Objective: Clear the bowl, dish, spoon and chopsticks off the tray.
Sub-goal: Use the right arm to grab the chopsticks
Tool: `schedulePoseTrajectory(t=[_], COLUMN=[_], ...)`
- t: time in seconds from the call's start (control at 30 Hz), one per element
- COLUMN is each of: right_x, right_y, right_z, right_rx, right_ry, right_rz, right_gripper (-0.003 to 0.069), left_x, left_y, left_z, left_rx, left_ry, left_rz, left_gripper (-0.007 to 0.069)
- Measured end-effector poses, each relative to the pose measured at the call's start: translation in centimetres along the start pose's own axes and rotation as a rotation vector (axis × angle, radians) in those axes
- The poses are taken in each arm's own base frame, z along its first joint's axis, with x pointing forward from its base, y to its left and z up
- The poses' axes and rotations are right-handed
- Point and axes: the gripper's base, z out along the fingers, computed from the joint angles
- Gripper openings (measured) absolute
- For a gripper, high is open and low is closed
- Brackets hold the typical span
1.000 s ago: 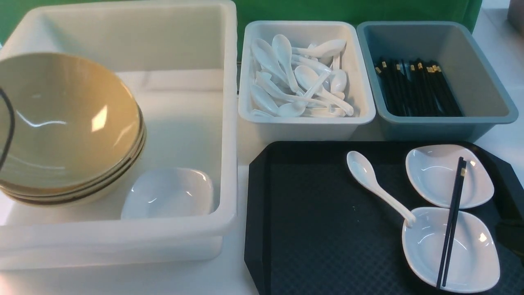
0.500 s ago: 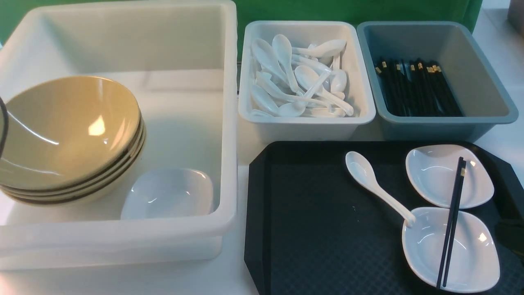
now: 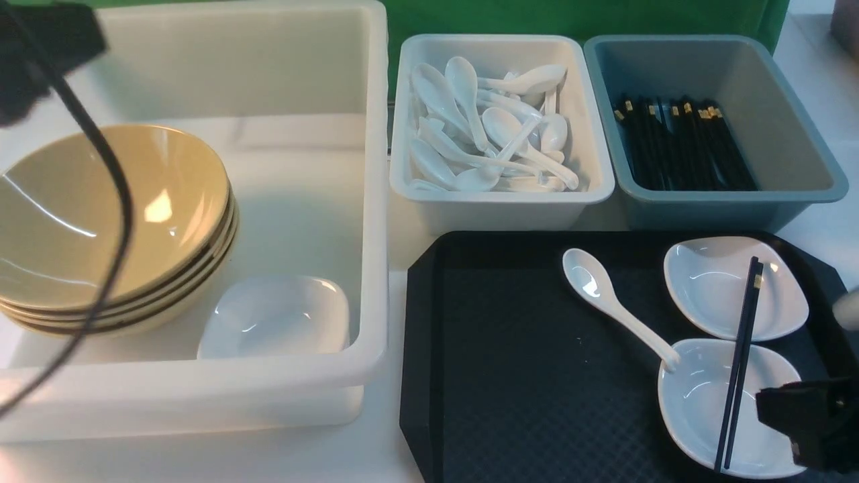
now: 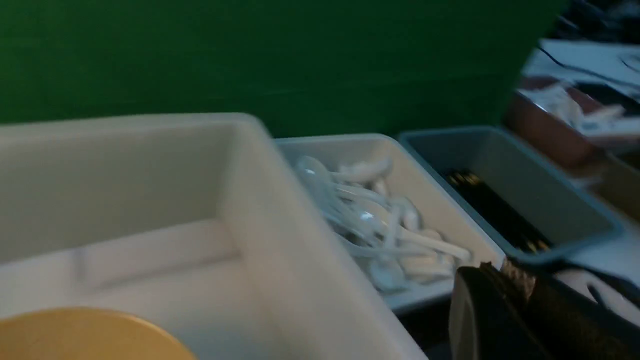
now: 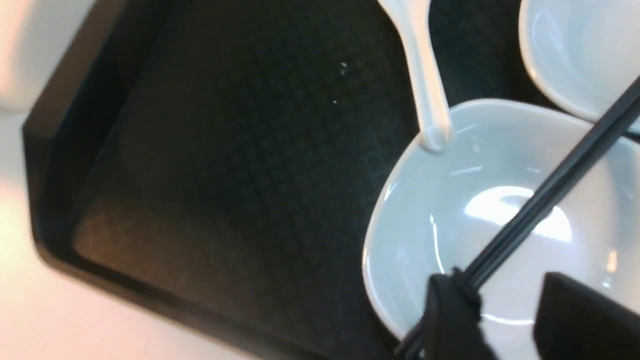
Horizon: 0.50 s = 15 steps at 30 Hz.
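Across the near dish (image 5: 430, 235), chopsticks (image 5: 550, 190) lie beside the right gripper (image 5: 502, 287).

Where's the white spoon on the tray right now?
In the front view, the spoon lies right of centre on the tray, handle tip resting on the nearer white dish, left of the chopsticks.

The tray (image 3: 510, 376) is black with a diamond texture. The spoon (image 3: 624, 318) and two dishes (image 3: 711, 295) are glossy white. The chopsticks (image 3: 738, 365) are black with a gold band. The bowl (image 3: 87, 215) is glossy tan-yellow. Two tubs (image 3: 268, 54) are white, a third tub (image 3: 792, 134) grey-blue; the backdrop (image 3: 537, 17) is green.
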Motion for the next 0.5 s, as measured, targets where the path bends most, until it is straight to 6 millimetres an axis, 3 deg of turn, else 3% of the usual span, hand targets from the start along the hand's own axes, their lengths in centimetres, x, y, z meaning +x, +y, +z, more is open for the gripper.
schedulePoseTrajectory(t=[0.13, 0.3, 0.5], right_x=[-1.6, -2.7, -3.3], right_y=[-0.7, -1.9, -2.2], right_z=[2.4, 6.2, 7.1], right_rx=[0.021, 0.053, 0.072], right_ry=[0.083, 0.197, 0.218], right_rz=[0.057, 0.136, 0.180], right_gripper=[0.0402, 0.0428, 0.0429], left_x=[1.9, 5.4, 10.6], left_y=[-2.8, -4.6, -5.0], left_z=[-1.0, -3.2, -4.8], left_rx=[0.020, 0.019, 0.006], left_ry=[0.022, 0.016, 0.070], left_rz=[0.209, 0.326, 0.383], left_gripper=[-0.0010, -0.0010, -0.0010])
